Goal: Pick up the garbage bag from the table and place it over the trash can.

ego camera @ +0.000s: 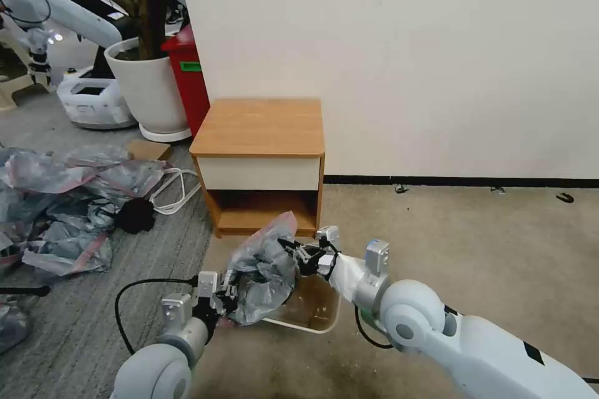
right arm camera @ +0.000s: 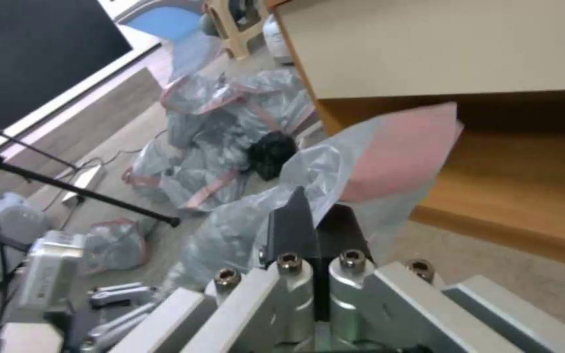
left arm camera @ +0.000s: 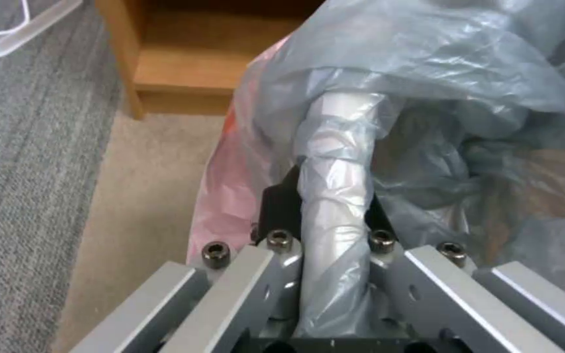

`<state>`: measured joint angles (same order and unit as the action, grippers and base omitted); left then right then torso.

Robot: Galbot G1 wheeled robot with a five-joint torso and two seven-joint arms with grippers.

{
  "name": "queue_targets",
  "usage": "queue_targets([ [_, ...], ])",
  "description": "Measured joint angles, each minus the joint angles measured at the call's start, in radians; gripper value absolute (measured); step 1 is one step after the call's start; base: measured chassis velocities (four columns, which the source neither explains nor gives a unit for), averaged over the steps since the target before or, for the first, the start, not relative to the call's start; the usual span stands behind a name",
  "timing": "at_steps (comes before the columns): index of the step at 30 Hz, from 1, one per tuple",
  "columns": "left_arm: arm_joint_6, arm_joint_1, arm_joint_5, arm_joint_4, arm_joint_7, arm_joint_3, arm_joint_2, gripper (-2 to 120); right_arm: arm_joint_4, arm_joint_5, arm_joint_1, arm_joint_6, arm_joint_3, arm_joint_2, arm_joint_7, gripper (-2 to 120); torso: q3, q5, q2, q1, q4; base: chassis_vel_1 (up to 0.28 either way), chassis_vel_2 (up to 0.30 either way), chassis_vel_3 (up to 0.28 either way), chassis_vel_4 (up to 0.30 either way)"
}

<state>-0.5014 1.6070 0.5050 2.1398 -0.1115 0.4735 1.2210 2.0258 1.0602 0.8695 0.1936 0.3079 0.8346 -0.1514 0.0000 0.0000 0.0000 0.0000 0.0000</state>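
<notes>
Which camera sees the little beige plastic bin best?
The head view: the small beige plastic trash can sits on the floor under the thin grey plastic garbage bag, held by the left gripper and right gripper. In the wrist views, I can't make the bin out.

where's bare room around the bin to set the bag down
The table top is bare, as is carpet right of the trash can. Crowded: left gripper and right gripper hold the garbage bag over it; bag heap left.
</notes>
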Motion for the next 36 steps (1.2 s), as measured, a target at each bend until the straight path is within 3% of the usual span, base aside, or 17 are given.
queue_targets([
  [36, 0.103, -0.01, 0.091, -0.012, 0.036, 0.116, 0.041, 5, -0.046, 0.021, 0.061, 0.024, -0.13, -0.076, -0.014, 0, 0.0, -0.0001, 0.0, 0.0, 0.0001, 0.0, 0.0, 0.0, 0.0],
])
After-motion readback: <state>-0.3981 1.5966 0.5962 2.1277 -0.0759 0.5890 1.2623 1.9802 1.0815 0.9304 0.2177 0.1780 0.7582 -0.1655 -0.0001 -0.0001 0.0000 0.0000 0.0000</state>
